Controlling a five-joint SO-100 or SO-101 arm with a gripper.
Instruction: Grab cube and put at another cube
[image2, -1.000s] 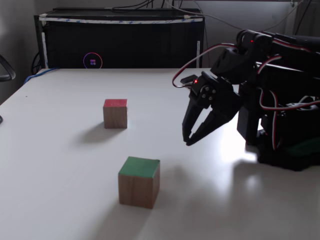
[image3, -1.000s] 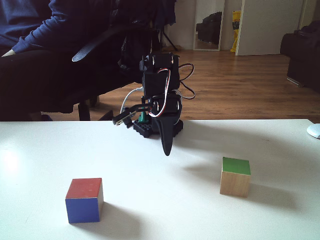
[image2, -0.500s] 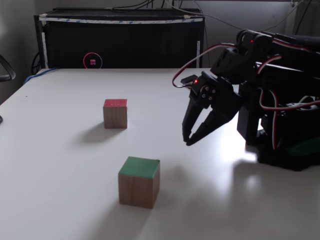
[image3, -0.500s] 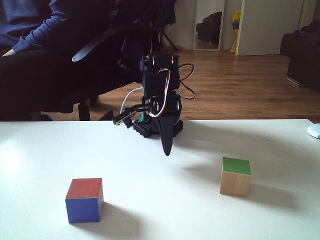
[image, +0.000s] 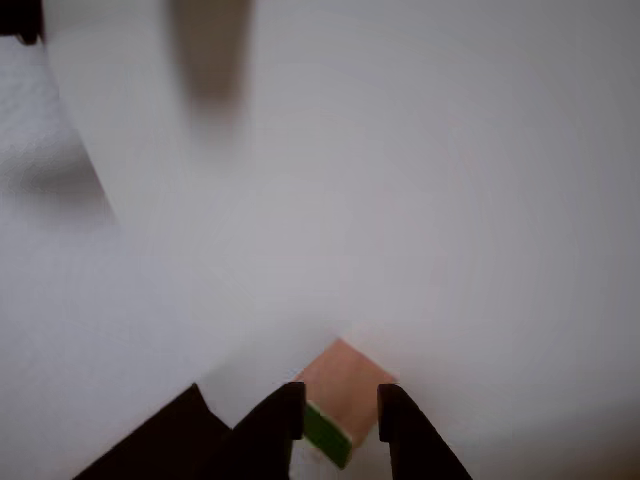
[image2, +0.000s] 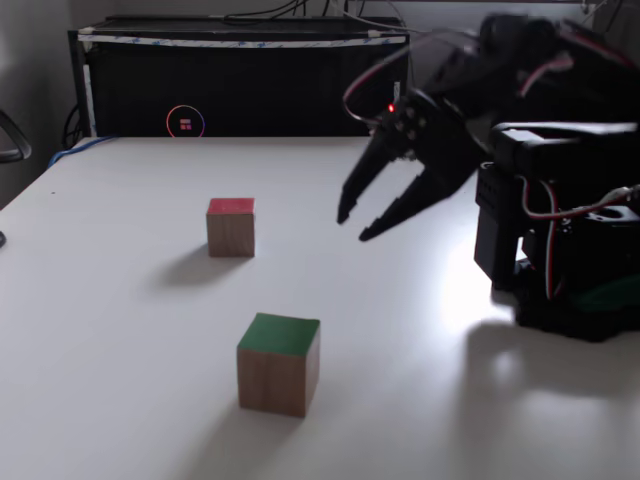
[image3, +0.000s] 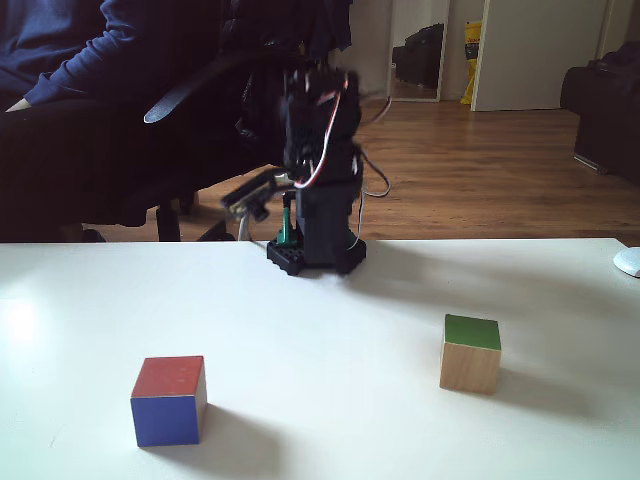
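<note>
Pincer (image2: 352, 227) released, empty, raised above worktop (image2: 120, 330). Green-topped cube (image2: 279, 364) free-standing, well apart from red-topped cube (image2: 231, 227). Advice: centre jaws over green cube, square to faces, descend low before clenching.

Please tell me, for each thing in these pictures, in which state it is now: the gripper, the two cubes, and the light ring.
gripper: open, in the air above the table, holding nothing.
green-topped cube: upright on the table, not gripped, apart from the other cube.
red-topped cube: upright on the table, nothing on it.
light ring on the black box: lit.
</note>
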